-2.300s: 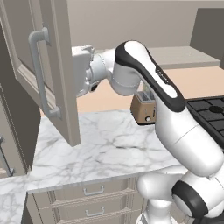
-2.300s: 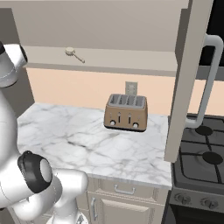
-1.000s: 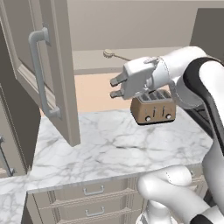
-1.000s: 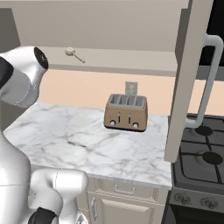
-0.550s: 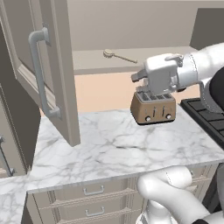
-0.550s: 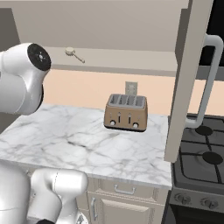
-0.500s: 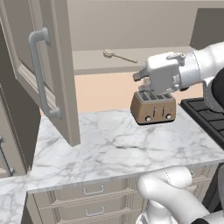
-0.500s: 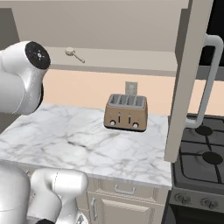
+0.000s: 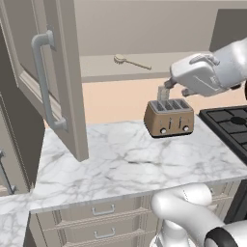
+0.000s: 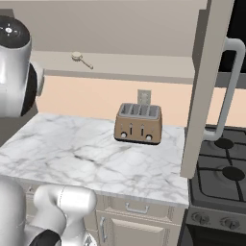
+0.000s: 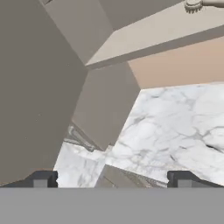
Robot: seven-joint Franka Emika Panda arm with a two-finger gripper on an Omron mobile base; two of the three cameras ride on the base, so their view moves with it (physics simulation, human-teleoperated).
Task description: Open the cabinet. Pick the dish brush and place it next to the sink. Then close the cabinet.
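Cabinet point(image 9: 58, 72) doors are hanging open over the marble worktop point(image 9: 120, 159); toaster point(image 9: 169, 117) sitting at two o'clock, hand point(image 11: 109, 179) hovering spread, empty.

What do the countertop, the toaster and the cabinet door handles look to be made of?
Countertop: white stone, likely polished marble, judging by the grey veining. Toaster: brushed bronze-toned metal, with a silvery slotted top. Cabinet handle: matte silver metal bar, though painted plastic can't be ruled out.
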